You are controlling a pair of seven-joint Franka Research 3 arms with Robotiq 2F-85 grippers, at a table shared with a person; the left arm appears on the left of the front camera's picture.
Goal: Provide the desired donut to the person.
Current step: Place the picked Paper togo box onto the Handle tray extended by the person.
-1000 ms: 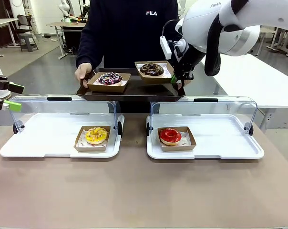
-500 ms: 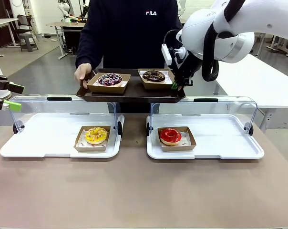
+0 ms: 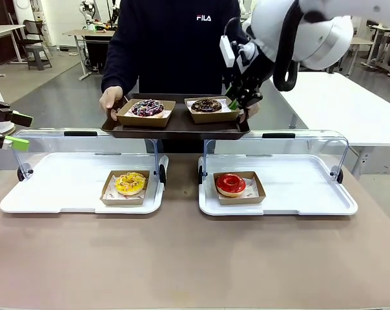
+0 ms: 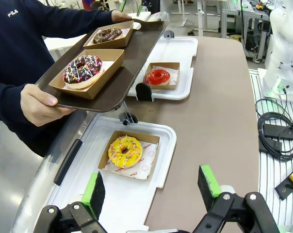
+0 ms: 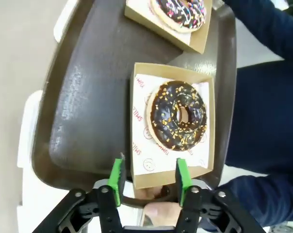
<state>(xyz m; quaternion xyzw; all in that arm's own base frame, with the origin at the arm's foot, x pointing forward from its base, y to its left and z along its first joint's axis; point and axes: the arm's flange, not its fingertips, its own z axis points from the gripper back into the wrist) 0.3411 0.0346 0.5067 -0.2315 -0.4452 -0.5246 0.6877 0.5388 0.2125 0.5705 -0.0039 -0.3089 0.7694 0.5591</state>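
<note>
The person point(image 3: 172, 45) stands at the far side holding a dark tray point(image 3: 175, 129) in both hands. Two cardboard boxes rest on it: a chocolate donut with nut crumbs point(image 3: 207, 104) on the right and a chocolate donut with coloured sprinkles point(image 3: 147, 107) on the left. My right gripper point(image 3: 237, 100) hovers at the tray's right end, open. In the right wrist view the right gripper point(image 5: 150, 178) has its green pads straddling the near edge of the nut donut's box point(image 5: 141, 145), with the donut point(image 5: 178, 115) just beyond. My left gripper point(image 3: 19, 131) waits open at the far left.
Two white trays with raised clear lids lie on the table. The left one point(image 3: 66, 194) holds a yellow donut point(image 3: 130, 183), the right one point(image 3: 305, 194) a red donut point(image 3: 230, 183). The left gripper point(image 4: 151, 189) hangs over the left tray's bare end.
My right gripper set the nut donut's box down on the person's tray, opened, and rose slightly. The left arm has not moved.
</note>
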